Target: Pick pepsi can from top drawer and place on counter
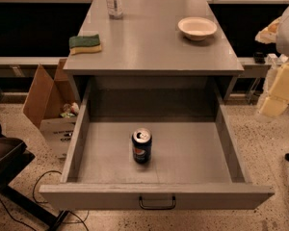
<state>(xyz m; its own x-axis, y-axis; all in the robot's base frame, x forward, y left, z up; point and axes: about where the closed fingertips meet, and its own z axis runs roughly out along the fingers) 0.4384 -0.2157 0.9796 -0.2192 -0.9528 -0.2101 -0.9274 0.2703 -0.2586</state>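
Note:
The pepsi can stands upright on the floor of the open top drawer, near its middle and a little toward the front. The drawer is pulled fully out, and its front panel carries a small dark handle. The grey counter lies above and behind the drawer. My gripper hangs at the right edge of the view, outside the drawer's right wall and above floor level, well apart from the can. It holds nothing that I can see.
On the counter stand a clear plastic bottle at the back, a white bowl at the right and a green-yellow sponge at the left edge. An open cardboard box sits left of the cabinet. A black stand and cables lie at lower left.

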